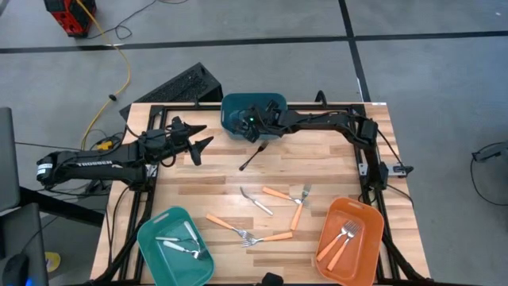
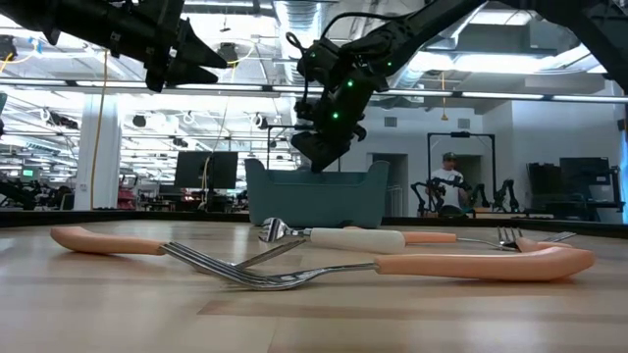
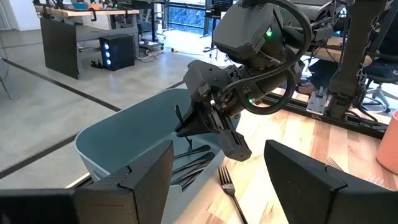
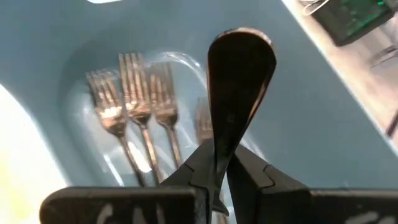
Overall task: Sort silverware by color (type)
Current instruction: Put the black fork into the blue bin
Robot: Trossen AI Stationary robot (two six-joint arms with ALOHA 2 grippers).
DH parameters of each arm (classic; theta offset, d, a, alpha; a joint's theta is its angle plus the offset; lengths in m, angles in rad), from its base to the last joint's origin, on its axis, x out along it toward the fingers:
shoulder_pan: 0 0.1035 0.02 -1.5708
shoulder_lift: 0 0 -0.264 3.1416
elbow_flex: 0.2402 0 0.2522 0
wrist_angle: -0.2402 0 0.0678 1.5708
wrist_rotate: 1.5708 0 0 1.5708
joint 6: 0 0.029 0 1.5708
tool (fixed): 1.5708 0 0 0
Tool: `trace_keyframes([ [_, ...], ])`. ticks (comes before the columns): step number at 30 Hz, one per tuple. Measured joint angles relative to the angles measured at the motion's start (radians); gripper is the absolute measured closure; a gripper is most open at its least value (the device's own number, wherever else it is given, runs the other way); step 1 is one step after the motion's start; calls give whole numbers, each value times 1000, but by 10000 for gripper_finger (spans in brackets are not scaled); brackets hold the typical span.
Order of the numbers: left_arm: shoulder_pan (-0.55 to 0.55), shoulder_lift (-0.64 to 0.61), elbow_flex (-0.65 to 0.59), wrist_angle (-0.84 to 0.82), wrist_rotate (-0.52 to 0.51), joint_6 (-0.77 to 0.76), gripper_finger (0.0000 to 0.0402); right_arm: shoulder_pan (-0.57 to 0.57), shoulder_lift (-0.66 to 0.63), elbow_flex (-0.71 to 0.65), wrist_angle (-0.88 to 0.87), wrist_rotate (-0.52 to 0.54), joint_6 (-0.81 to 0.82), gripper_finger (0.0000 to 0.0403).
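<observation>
My right gripper hangs over the dark blue bin at the table's far edge, shut on a black utensil. Several dark forks lie flat on the bin's floor. One black fork lies flat on the table just in front of the bin. Orange-handled and white-handled forks lie loose in the middle of the table. My left gripper waits open above the table's far left, pointing toward the bin and touching nothing. My right gripper pinches the black utensil by the narrow part of its handle between its two fingers. The fingers slant down from the table's right side into the bin. The handle's broad rounded end sticks out past the fingertips, clear of the bin's floor. The fingers hide the utensil's head.
A teal bin with white-handled pieces stands at the near left. An orange bin with orange-handled forks stands at the near right. A black keyboard-like object lies beyond the far edge. A person sits far back in the room.
</observation>
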Motion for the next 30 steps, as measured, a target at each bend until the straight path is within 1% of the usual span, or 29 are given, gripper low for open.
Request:
trace_keyframes([
  [4,0,0,0,0,0,-8,164,-4,0,0,-2,-23,18,338],
  [8,0,0,0,0,0,-9,164,-10,0,0,-4,-86,18,323],
  [11,0,0,0,0,0,-9,164,-13,0,0,-6,-90,14,295],
  [17,0,0,0,-17,0,-17,164,-13,0,0,-7,-90,10,225],
  [21,0,0,0,-32,0,-24,164,-13,0,0,-2,-90,-6,196],
  [25,0,0,0,-36,0,-28,164,-9,-9,0,17,-90,-43,187],
  [30,0,0,0,-35,3,-35,164,9,-52,28,-3,-92,-143,186],
])
